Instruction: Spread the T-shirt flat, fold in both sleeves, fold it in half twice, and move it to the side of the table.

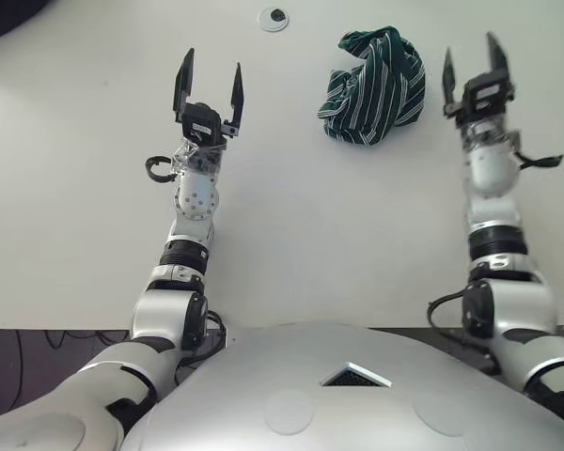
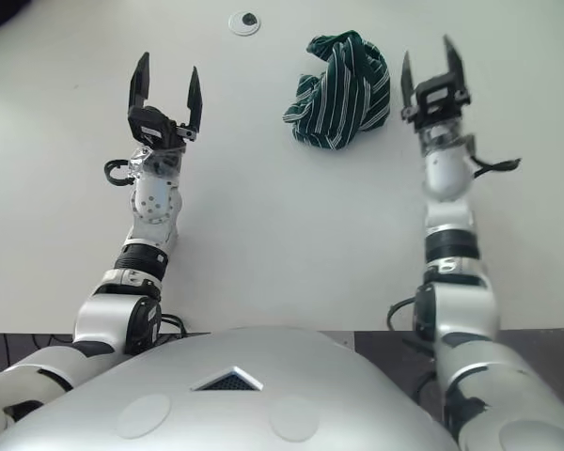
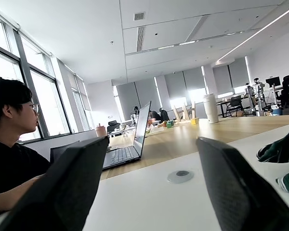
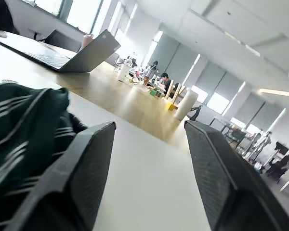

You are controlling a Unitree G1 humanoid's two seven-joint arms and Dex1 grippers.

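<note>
A dark green T-shirt with white stripes [image 1: 374, 86] lies crumpled in a heap on the white table [image 1: 291, 216], toward the far right. My right gripper [image 1: 471, 56] stands open just to the right of the heap, close beside it, with nothing between its fingers; the right wrist view has the shirt [image 4: 24, 134] beside one finger [image 4: 82, 178]. My left gripper [image 1: 210, 73] is open over bare table well left of the shirt, holding nothing. A corner of the shirt [image 3: 282, 159] shows in the left wrist view beyond one finger [image 3: 236, 187].
A small round white disc with a dark centre [image 1: 274, 18] sits in the table near its far edge, between the grippers. Bare table surface stretches around the shirt and toward me. A laptop [image 3: 130, 144] stands on a desk beyond the table.
</note>
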